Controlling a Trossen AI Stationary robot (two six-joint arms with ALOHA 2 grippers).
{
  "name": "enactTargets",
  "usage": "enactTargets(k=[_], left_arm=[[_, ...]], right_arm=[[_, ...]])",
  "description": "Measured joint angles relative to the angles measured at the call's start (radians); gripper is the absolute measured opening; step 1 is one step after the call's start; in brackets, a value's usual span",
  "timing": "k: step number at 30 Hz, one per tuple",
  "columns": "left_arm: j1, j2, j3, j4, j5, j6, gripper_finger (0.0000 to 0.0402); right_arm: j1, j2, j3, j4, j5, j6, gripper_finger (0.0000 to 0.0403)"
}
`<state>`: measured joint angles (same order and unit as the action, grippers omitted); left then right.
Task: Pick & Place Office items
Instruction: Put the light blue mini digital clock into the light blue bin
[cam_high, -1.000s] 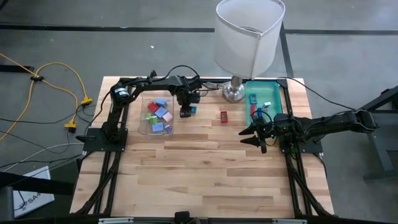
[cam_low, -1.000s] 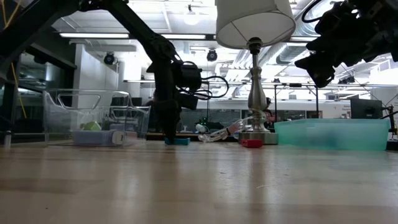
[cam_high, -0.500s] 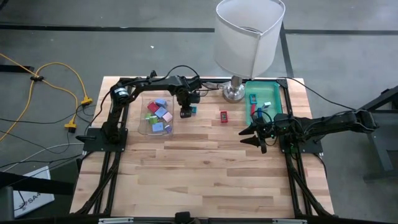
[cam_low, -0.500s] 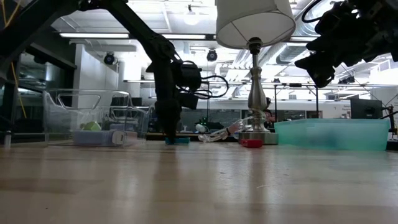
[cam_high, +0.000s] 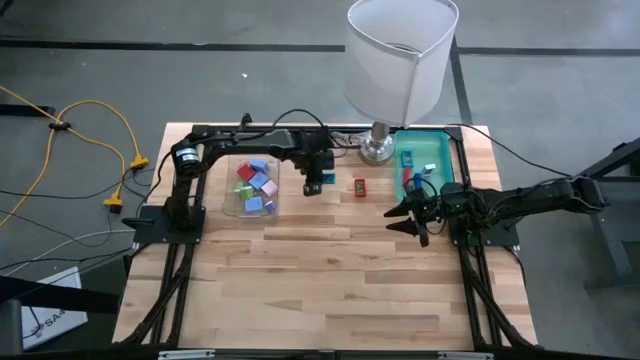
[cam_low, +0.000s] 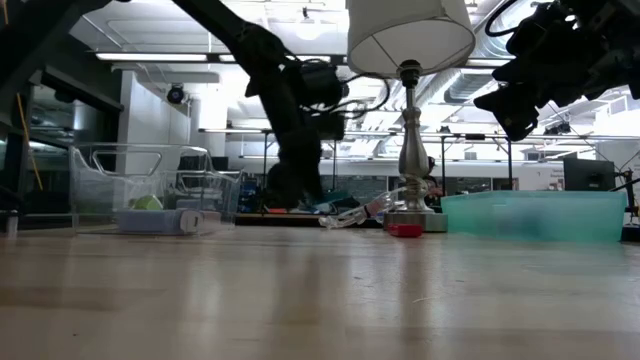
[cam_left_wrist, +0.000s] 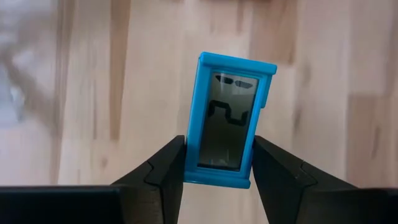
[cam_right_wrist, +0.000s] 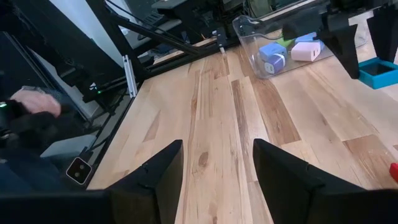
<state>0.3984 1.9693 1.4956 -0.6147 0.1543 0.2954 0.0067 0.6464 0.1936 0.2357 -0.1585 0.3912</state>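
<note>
My left gripper (cam_high: 314, 186) is at the table's far middle, between the clear container (cam_high: 252, 186) and the lamp base (cam_high: 376, 148). It is shut on a small blue rectangular piece (cam_left_wrist: 227, 118), which also shows in the high view (cam_high: 328, 178). A red piece (cam_high: 360, 186) lies flat on the table just to its right. My right gripper (cam_high: 412, 222) hovers open and empty above the table, left of the teal tray (cam_high: 452, 150). It shows open in the right wrist view (cam_right_wrist: 214, 168). My left gripper pinches the blue piece's two long sides (cam_left_wrist: 190, 158) between its two fingers, near one short end. The fingers come from above, pointing down. The piece is held flat with its grey face up. It is clear of the table.
The clear container (cam_low: 150, 190) holds several blue, red and pink pieces. The teal tray (cam_low: 530, 215) holds a few more. The big white-shaded lamp (cam_high: 400, 55) stands at the far edge between them. Bare wood (cam_high: 330, 270) fills the table's near half.
My left gripper has gone toward the table's right edge, toward the red piece, still shut on the blue piece. The piece has moved with it from its earlier spot beside the container.
</note>
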Motion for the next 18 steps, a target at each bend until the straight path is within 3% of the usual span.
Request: enactTargets(k=[18], left_arm=[[-0.202,0.006,0.0,0.427,-0.259,-0.146,0.0153]], right_arm=[[0.0,0.0,0.0,0.0,0.0,0.0,0.0181]])
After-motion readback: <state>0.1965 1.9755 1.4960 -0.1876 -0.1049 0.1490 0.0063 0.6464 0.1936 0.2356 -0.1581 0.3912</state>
